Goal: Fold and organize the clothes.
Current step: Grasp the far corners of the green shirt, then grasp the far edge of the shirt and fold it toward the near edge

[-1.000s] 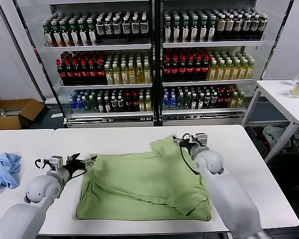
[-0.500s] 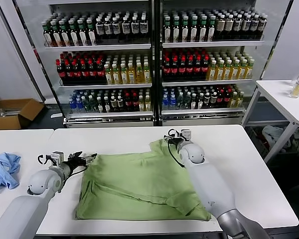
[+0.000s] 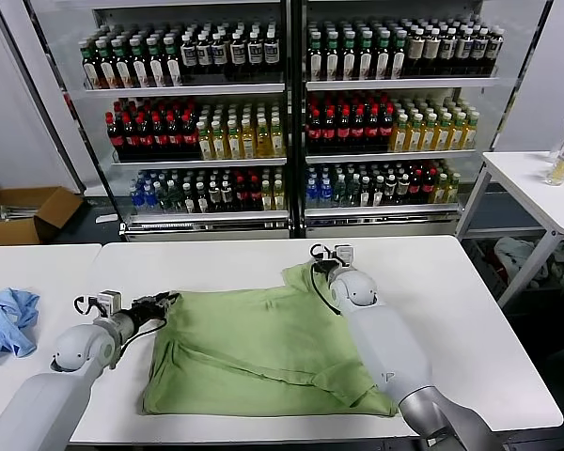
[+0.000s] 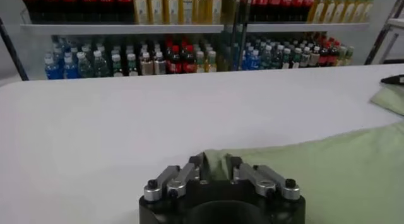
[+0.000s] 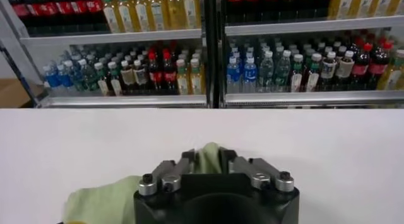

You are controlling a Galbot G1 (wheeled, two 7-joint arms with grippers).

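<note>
The light green shirt (image 3: 263,348) lies partly folded in the middle of the white table (image 3: 470,319). Its collar, buttons and print are hidden. My left gripper (image 3: 169,301) is shut on the shirt's far left corner, low over the table; the cloth shows between its jaws in the left wrist view (image 4: 216,165). My right gripper (image 3: 321,265) is shut on the shirt's far right corner, which stands up in a small peak; the pinched cloth shows in the right wrist view (image 5: 209,157).
A light blue garment (image 3: 5,321) lies on the table's left end. Glass-door fridges full of bottles (image 3: 291,113) stand behind the table. A cardboard box (image 3: 23,214) is on the floor at the left. A second white table (image 3: 536,183) stands at the right.
My right gripper has moved left and farther back to the shirt's corner. My left gripper has come down slightly and closed on the other corner. The shirt's far edge has stayed in place.
</note>
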